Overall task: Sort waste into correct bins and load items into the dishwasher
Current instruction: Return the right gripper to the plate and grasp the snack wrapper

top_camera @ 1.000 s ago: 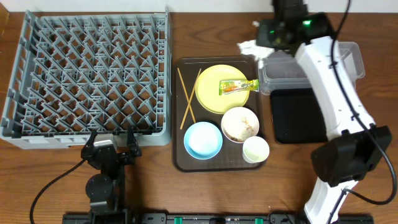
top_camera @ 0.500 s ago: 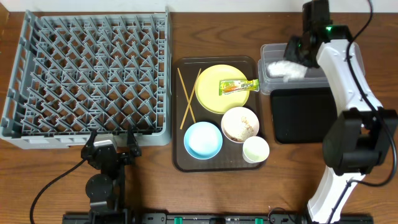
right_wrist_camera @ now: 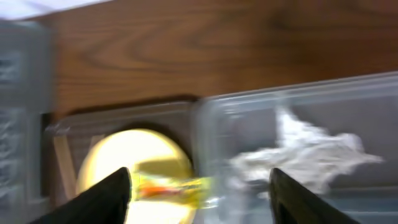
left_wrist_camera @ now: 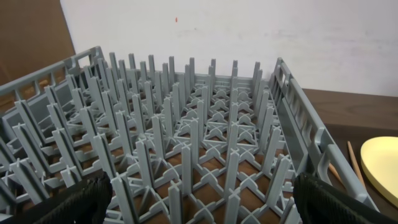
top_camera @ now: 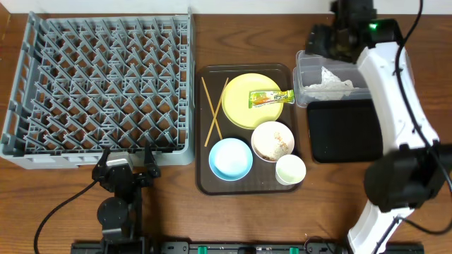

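The crumpled white tissue (top_camera: 328,83) (right_wrist_camera: 305,152) lies loose inside the clear tub (top_camera: 402,63) (right_wrist_camera: 249,112). My right gripper (top_camera: 326,44) (right_wrist_camera: 200,193) hovers over the tub's far-left corner, open and holding nothing. The green-and-orange wrapper (top_camera: 270,98) (right_wrist_camera: 171,186) rests on the yellow plate (top_camera: 240,109) (right_wrist_camera: 130,162). The white bowl (top_camera: 272,141) holds rice scraps. The blue bowl (top_camera: 230,158), green cup (top_camera: 290,169) and chopsticks (top_camera: 212,113) share the brown tray (top_camera: 205,185). My left gripper (top_camera: 127,164) (left_wrist_camera: 199,199) stands open at the front edge of the grey dishwasher rack (top_camera: 99,85) (left_wrist_camera: 199,143).
The shallow black tray (top_camera: 342,130) sits just in front of the clear tub. The right arm's white links run down the table's right side. The rack's upright pegs fill the left wrist view, with the plate's rim (left_wrist_camera: 379,165) at the far right.
My right gripper carried the tissue from left of the tub to over it, opened and let it drop inside, then drew back to the far corner. The left arm stayed still.
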{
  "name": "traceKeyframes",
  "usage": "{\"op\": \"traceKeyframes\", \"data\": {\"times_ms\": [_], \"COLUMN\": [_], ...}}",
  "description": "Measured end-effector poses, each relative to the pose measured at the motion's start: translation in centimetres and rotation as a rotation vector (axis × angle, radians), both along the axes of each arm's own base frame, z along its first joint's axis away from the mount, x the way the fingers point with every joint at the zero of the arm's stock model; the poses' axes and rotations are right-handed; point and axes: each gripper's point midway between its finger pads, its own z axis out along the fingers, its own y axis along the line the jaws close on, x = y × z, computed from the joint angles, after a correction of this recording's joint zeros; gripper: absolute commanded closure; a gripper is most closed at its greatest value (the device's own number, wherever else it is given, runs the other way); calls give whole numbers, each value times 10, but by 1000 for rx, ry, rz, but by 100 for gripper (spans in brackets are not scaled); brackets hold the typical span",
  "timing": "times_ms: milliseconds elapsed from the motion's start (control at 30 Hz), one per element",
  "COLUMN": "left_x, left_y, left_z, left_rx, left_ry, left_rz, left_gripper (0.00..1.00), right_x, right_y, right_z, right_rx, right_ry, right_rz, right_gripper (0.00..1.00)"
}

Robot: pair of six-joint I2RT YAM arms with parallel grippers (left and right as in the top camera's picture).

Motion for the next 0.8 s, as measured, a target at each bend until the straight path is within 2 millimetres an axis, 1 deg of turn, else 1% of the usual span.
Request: {"op": "traceKeyframes", "data": {"times_ms": [67,100,200,267,333,400,467,633,800], "left_x": [0,0,0,0,0,0,0,0,0], "left_y": [0,0,0,0,0,0,0,0,0], "left_z": [0,0,0,0,0,0,0,0,0], "left_rx": [0,0,0,0,0,0,0,0,0], "left_ry": [0,0,0,0,0,0,0,0,0], "left_rz": [0,0,0,0,0,0,0,0,0], "left_gripper": [6,6,6,6,6,6,6,6,6], "right_x": [-9,-15,-29,-35,-39,-43,-46,-51,-53], "right_y": [29,44,79,93,100,104,107,112,107], "right_z": [4,1,-20,-41,-61,-81,-99,-133,-165], "right_rx": [13,16,9,-10,-29,-50,-76,-112,-138], "right_ry": [2,16,73,116,152,179,196,213,244], "right_rz": [32,39,25,-23,-86,-166,-245,-400,-500], "right_gripper": [39,40,41,43,43,38,36,35,32]}}
